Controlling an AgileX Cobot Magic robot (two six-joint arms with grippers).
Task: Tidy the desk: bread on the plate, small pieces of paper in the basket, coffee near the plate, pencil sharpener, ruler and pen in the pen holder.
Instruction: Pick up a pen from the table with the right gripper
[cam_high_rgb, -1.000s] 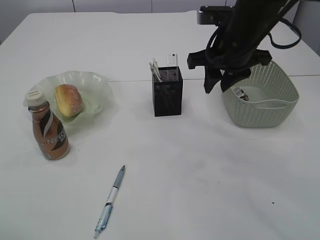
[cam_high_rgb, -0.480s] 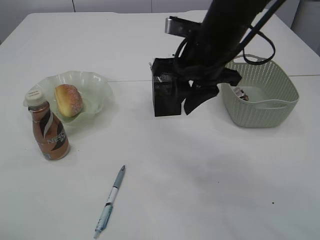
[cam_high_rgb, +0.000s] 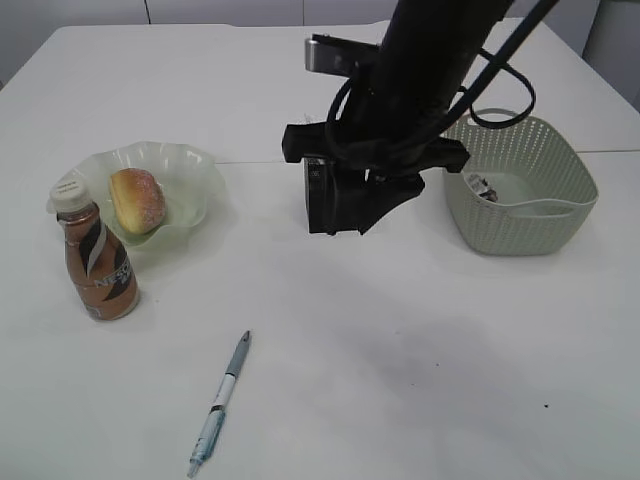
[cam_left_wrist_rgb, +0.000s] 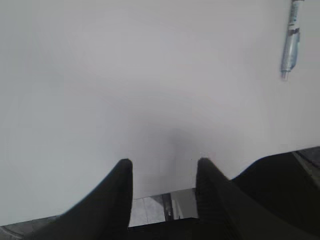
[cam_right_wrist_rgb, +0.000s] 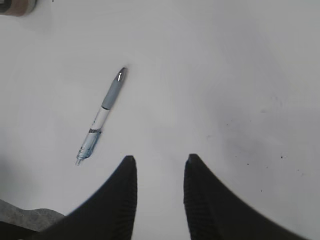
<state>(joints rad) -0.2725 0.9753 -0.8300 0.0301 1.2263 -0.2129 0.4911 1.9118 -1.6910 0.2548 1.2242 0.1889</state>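
The bread (cam_high_rgb: 137, 200) lies on the pale green plate (cam_high_rgb: 195, 160), and the coffee (cam_high_rgb: 97, 265) stands just in front of the plate's left rim. A grey-and-clear pen (cam_high_rgb: 220, 403) lies on the desk (cam_high_rgb: 420, 380) near the front; it also shows as the pen (cam_right_wrist_rgb: 101, 115) and the pen (cam_left_wrist_rgb: 291, 45). My right gripper (cam_high_rgb: 365, 222) hangs open and empty in front of the pen holder (cam_high_rgb: 318, 205), covering most of it. In its own view the right gripper (cam_right_wrist_rgb: 161, 157) is above bare desk, right of the pen. My left gripper (cam_left_wrist_rgb: 162, 161) is open over bare desk. Ruler and pencil sharpener are hidden.
The grey-green basket (cam_high_rgb: 520, 200) stands at the right with a small scrap (cam_high_rgb: 480, 186) inside. The bottle's base (cam_right_wrist_rgb: 17, 6) shows at the top left of the right wrist view. The right arm (cam_high_rgb: 430, 70) reaches in from the back right.
The right arm has swung left from over the basket's left rim to in front of the pen holder, hiding its contents. Its jaws narrowed slightly. Nothing on the desk moved.
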